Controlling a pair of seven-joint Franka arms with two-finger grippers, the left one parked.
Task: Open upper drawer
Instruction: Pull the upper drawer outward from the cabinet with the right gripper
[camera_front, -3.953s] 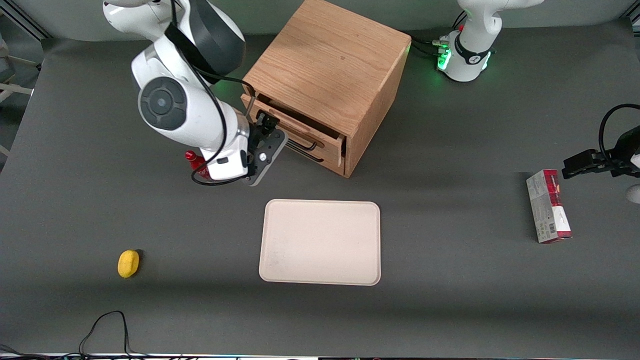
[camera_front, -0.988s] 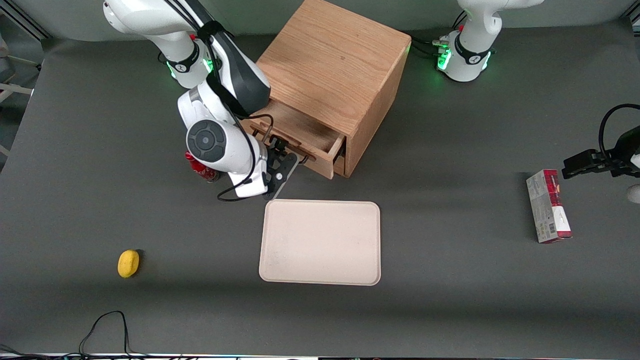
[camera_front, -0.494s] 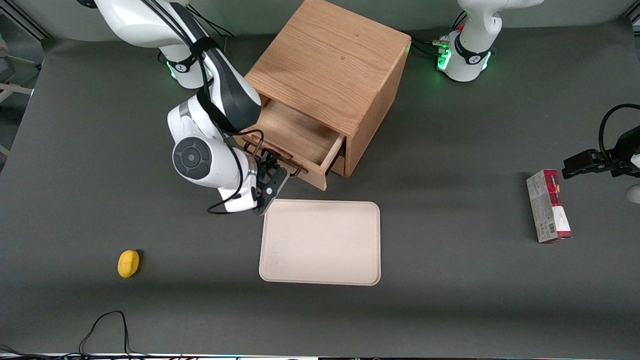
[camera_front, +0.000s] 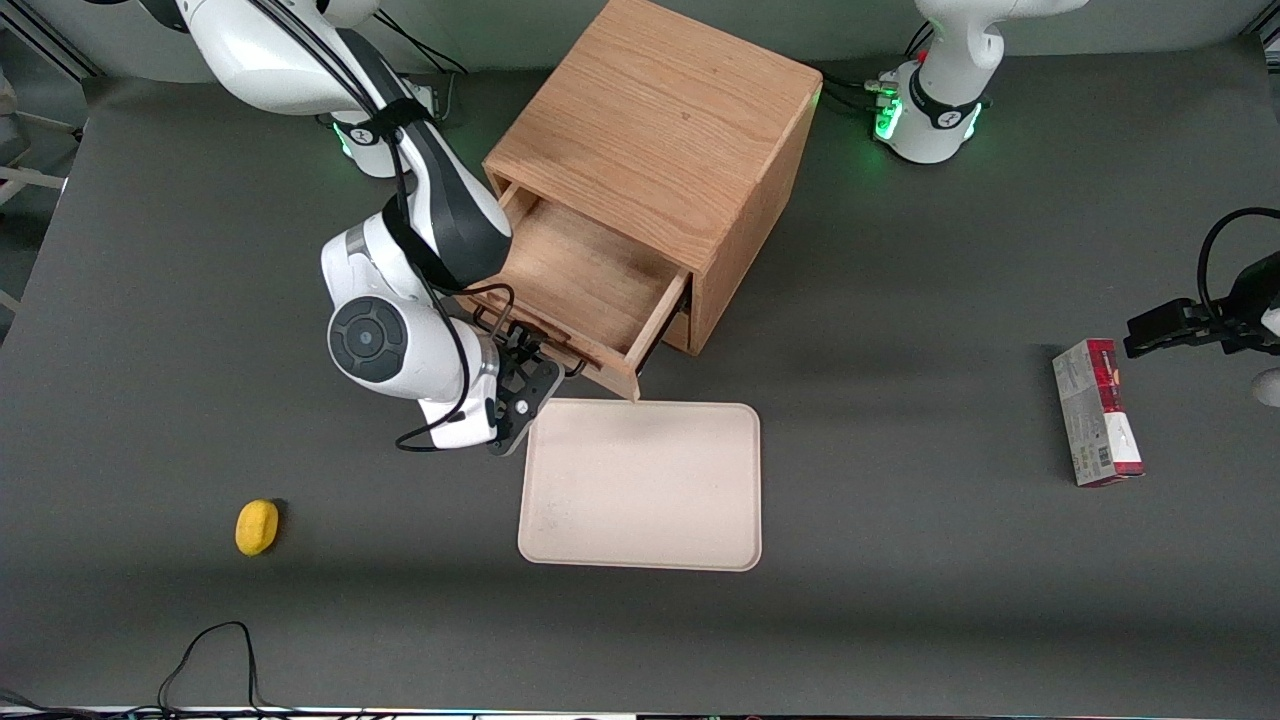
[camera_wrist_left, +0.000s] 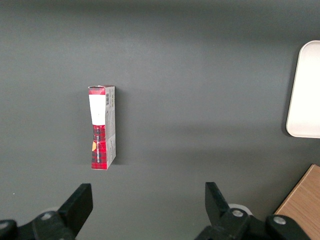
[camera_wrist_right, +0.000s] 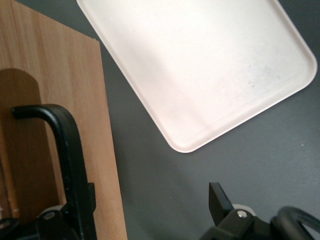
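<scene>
At centre-left of the front view, the upper drawer (camera_front: 590, 290) now stands further out than 1 second ago, nearly open, while the gripper (camera_front: 527, 362), its fingers open, sits at its handle (camera_wrist_right: 70, 165).

Robotics lab — two white arms (camera_front: 400, 240) bolted to a grey-matted table (camera_front: 900, 600), base lights green, cables (camera_front: 215, 655) trailing.

A dark grey table (camera_front: 900, 600) is carrying an oak cabinet (camera_front: 660, 130), with a cream tray (camera_front: 640, 485) nearer the camera. The gripper (camera_front: 520, 375) is hovering beside that tray. A yellow lemon (camera_front: 256, 527) is lying toward the working arm's end, a red carton (camera_front: 1097, 412) toward the parked arm's.
</scene>
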